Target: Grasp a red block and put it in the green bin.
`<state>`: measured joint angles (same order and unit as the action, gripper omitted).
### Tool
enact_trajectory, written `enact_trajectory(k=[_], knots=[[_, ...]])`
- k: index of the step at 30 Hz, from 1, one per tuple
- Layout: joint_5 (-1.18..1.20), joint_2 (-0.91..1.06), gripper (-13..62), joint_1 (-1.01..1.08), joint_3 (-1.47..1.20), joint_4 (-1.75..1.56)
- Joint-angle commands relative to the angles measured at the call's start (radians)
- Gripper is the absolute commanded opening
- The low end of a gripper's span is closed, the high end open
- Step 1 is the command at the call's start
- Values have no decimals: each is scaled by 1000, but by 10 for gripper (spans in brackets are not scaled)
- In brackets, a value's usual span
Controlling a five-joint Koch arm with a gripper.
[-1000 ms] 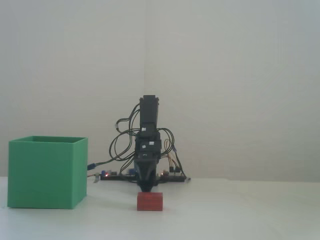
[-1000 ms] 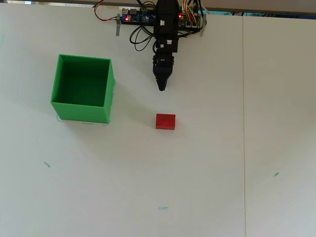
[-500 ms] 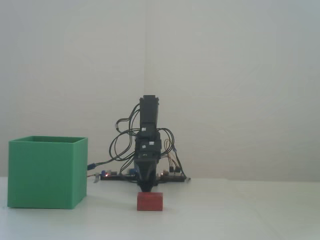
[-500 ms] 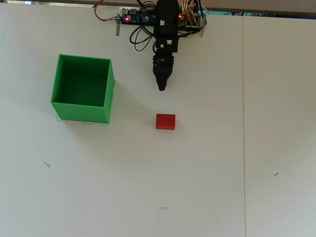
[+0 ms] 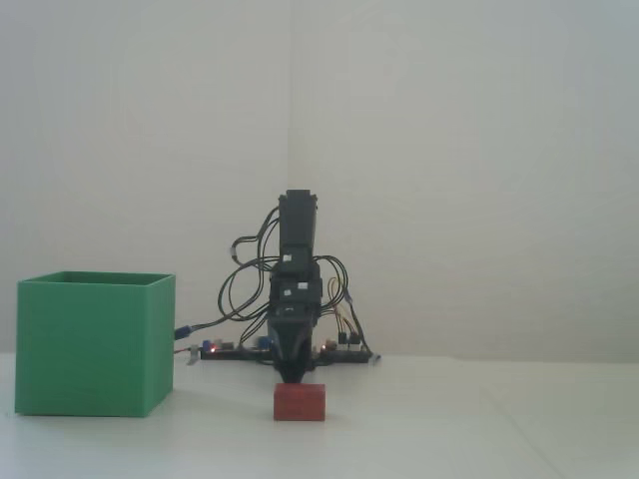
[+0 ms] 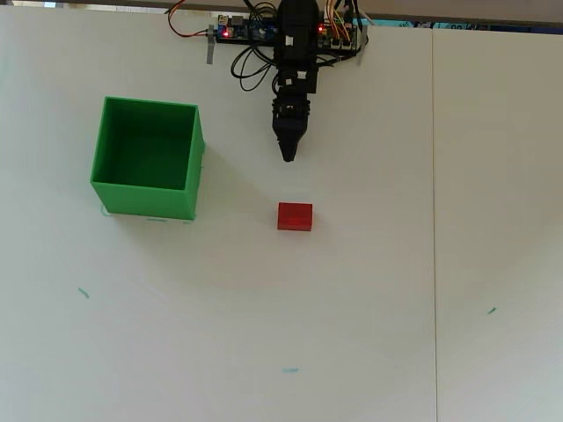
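On the white counter (image 6: 396,290) the red block (image 6: 295,216) lies near the middle, the green bin (image 6: 145,195) toward the left edge, and my fingers (image 6: 288,156) look closed and empty, so I judge I must first open them and reach forward.

Black arm (image 6: 295,53), looped black cables, board seemingly with red lights

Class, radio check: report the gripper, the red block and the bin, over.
Gripper empty, short of the block, jaws look closed. Red block on the table, untouched. Green bin left of it in the overhead view, empty. Nothing between them.
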<state>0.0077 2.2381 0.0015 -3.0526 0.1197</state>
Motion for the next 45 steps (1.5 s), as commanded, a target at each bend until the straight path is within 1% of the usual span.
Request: enact_trajectory(k=[1,3,5,10,13,14,16,19,21,24,25,29,31,34,35,40,43,45], knots=[[9,89,334,-8,-87,37],[8,89,328,-6,-49,38],[8,89,327,-8,46,77],[9,87,326,-37,440,394],[8,84,326,-126,672,502],[8,69,326,-176,782,591],[6,-32,332,-192,1002,696],[9,-126,338,-198,1221,907],[9,-184,338,-183,1272,1029],[9,-293,332,-183,1321,1037],[-9,-356,324,-183,1315,1039],[-250,-382,337,-178,1331,1039],[-325,-442,337,-150,1396,1055],[-324,-561,366,-143,1566,1324],[-321,-571,370,-138,1591,1358],[-374,-669,371,-18,1738,1397],[-391,-703,371,-15,1744,1439],[-359,-736,370,-40,1767,1450]])
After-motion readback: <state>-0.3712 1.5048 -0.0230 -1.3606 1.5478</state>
